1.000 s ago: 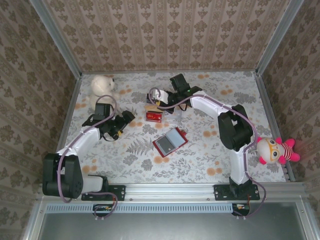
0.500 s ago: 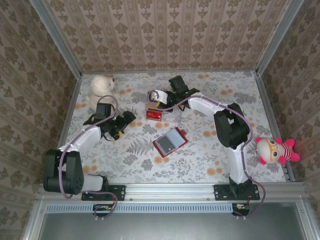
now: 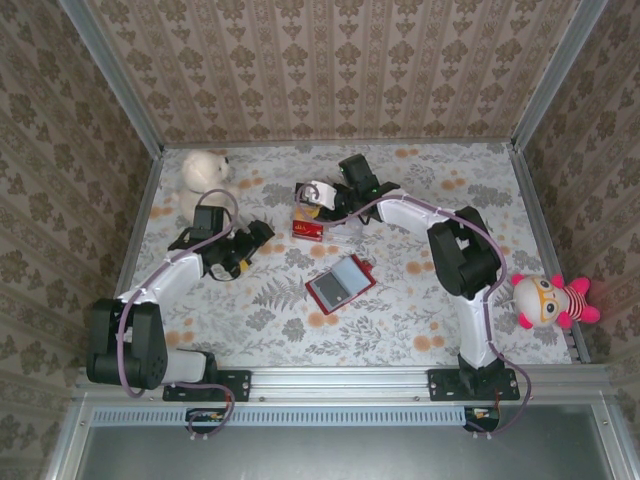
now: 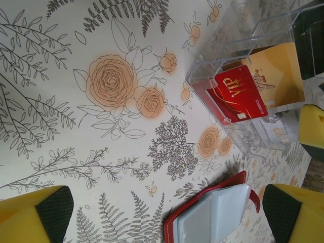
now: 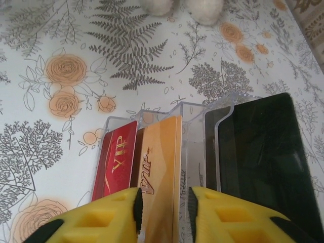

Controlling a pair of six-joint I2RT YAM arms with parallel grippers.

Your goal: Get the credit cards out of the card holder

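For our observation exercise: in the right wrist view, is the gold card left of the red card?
No, the gold card stands right of the red card in the clear tray.

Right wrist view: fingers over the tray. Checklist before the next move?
1. Right fingers apart: ok.
2. Right fingers clear of gold card: cannot tell, its lower end runs into the gap.
3. Gold card standing in the clear tray, between red card and black card: ok.
4. Left fingers wide open: ok.
5. Card holder lying open: ok.
6. Card holder emptied: cannot tell.
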